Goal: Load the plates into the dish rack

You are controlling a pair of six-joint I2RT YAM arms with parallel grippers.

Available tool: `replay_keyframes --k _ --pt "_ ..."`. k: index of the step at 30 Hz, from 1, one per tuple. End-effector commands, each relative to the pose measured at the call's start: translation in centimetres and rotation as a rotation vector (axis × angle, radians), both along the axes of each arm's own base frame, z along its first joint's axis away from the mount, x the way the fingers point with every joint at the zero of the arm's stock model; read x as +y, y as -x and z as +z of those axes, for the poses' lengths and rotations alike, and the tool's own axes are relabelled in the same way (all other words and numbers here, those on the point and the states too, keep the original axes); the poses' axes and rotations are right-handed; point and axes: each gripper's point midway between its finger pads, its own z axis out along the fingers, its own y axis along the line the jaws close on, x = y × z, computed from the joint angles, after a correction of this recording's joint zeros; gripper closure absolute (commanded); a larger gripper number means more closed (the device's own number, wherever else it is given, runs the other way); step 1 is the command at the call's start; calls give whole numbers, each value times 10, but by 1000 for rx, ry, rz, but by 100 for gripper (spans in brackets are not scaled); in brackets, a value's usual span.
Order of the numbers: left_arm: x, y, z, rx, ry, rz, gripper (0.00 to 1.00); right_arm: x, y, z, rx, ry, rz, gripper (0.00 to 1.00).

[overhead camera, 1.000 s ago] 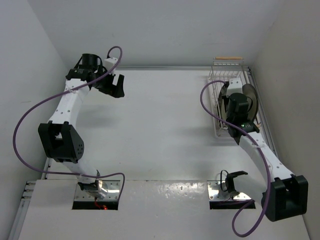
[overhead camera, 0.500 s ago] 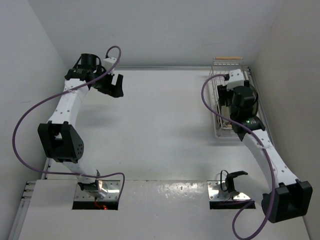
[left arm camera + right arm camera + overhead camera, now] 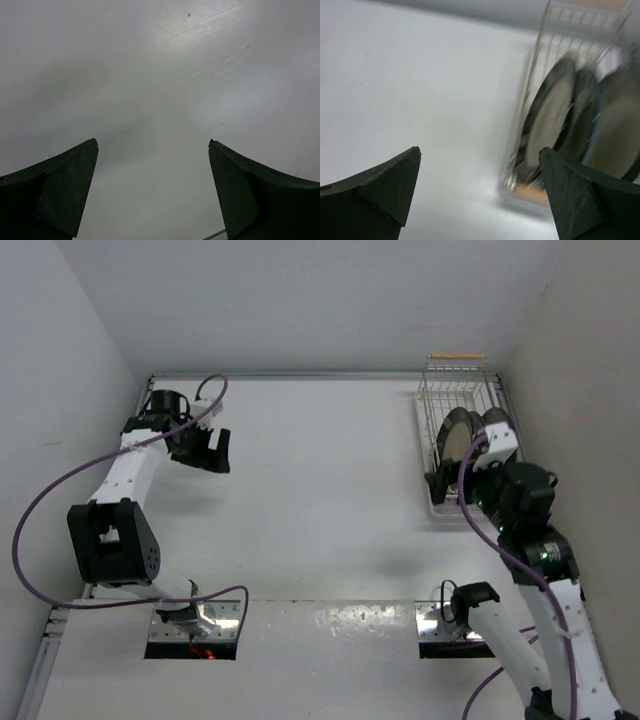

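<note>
The dish rack [image 3: 445,398] stands at the back right of the table, a white wire basket with a wooden handle bar [image 3: 456,358]. Plates [image 3: 456,435] stand on edge inside it. In the blurred right wrist view the plates [image 3: 551,116] lean side by side behind the rack's wires [image 3: 530,90]. My right gripper [image 3: 450,483] hangs open just in front of the rack's near end, and its fingers hold nothing [image 3: 479,149]. My left gripper [image 3: 207,452] is open over bare table at the back left, with nothing between its fingers [image 3: 153,141].
White walls close in the table on the left, back and right, and the rack sits close to the right wall. A purple cable [image 3: 60,490] loops off the left arm. Two metal base plates [image 3: 200,618] lie at the near edge.
My right gripper has opened and drawn back from inside the rack toward the near side, leaving the plate standing there. The left arm has shifted a little left and nearer.
</note>
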Motion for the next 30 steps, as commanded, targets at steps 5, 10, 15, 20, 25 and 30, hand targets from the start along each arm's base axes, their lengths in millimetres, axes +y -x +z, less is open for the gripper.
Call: replay_keyframes --k 5,10,15,20,25,30 --pt "28 33 -15 -26 -107 68 4 30 66 -125 346 -428 -58 0" --pt "29 59 -33 11 -130 60 4 23 90 -187 499 -550 -219 0" --pt "32 70 -40 -2 -159 54 4 20 103 -215 550 -607 -295 0" --pt "30 69 -42 -28 -147 58 4 16 102 -218 526 -632 -326 0" --pt "28 70 -37 -75 -134 71 4 6 101 -214 503 -649 -403 0" --pt "30 70 -37 -74 -141 76 4 8 103 -223 548 -672 -435 0"
